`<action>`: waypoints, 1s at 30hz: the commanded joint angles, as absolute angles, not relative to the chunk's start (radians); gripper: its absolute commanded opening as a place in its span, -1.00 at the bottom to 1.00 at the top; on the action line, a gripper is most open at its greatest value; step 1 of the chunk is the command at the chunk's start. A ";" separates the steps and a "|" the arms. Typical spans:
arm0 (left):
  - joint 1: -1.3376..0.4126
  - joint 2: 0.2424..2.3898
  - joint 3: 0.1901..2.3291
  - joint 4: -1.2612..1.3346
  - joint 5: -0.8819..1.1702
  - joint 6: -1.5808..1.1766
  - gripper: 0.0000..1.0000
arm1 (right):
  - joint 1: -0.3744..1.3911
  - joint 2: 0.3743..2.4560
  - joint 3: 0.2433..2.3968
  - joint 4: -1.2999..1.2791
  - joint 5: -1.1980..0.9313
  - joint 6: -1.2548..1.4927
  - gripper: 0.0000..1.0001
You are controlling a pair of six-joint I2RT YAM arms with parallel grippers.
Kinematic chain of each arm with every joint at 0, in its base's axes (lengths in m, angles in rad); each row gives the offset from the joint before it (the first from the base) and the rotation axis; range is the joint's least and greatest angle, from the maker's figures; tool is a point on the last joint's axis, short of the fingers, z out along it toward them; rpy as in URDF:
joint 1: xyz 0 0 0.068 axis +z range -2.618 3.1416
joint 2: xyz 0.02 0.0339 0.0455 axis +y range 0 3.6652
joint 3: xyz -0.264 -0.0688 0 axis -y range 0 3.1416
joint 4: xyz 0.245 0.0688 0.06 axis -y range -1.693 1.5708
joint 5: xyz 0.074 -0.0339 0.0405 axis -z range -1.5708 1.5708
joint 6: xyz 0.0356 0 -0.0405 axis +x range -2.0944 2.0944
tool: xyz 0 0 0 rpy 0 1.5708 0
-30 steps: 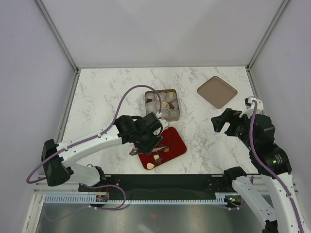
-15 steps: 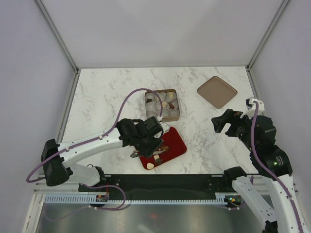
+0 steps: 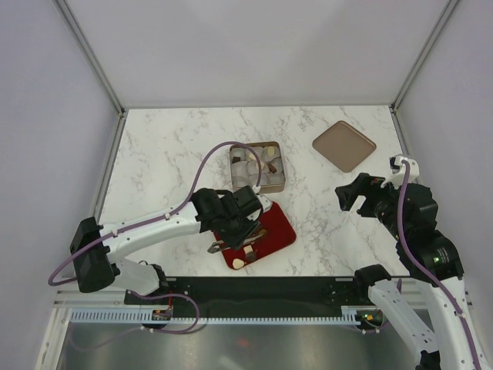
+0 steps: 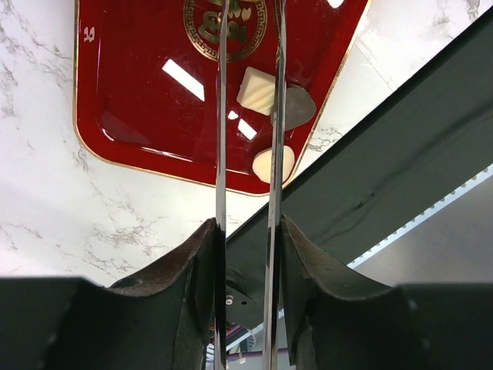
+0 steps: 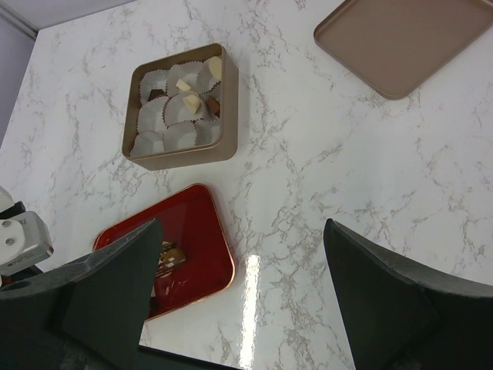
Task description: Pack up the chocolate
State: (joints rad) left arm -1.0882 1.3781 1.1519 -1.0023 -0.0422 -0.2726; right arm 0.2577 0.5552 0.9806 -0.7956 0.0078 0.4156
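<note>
My left gripper (image 3: 233,222) is shut on a pair of metal tweezers (image 4: 249,116) and hovers over the red tray (image 3: 277,225). In the left wrist view the gripper (image 4: 248,235) shows the blades reaching out across the tray (image 4: 131,85). A cream square chocolate (image 4: 256,90), a tan teardrop piece (image 4: 298,106) and a round cream piece (image 4: 273,163) lie beside the right blade. The tips run off the top edge. The gold tin (image 3: 258,166) holds paper cups and a few chocolates (image 5: 187,104). My right gripper (image 3: 350,194) is open and empty, raised at the right.
The tin's brown lid (image 3: 344,145) lies at the back right, also in the right wrist view (image 5: 404,38). The black base rail (image 3: 254,289) runs along the near edge, just below the tray. Grey walls enclose the marble table (image 3: 162,154).
My left gripper with the tweezers has dipped slightly lower over the red tray. The right arm has hardly moved.
</note>
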 commanded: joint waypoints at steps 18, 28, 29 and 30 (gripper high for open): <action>-1.068 1.471 1.486 -1.072 -0.213 -0.267 -0.30 | 0.258 0.549 0.977 -0.773 0.028 0.406 0.88; -0.819 1.609 1.680 -1.078 -0.213 -0.210 -0.30 | 0.256 0.546 0.951 -0.755 0.015 0.405 0.88; -0.805 1.621 1.698 -1.075 -0.215 -0.210 -0.30 | 0.256 0.545 0.950 -0.752 0.014 0.410 0.88; -0.795 1.641 1.706 -1.072 -0.216 -0.209 -0.30 | 0.258 0.543 0.950 -0.749 0.009 0.411 0.88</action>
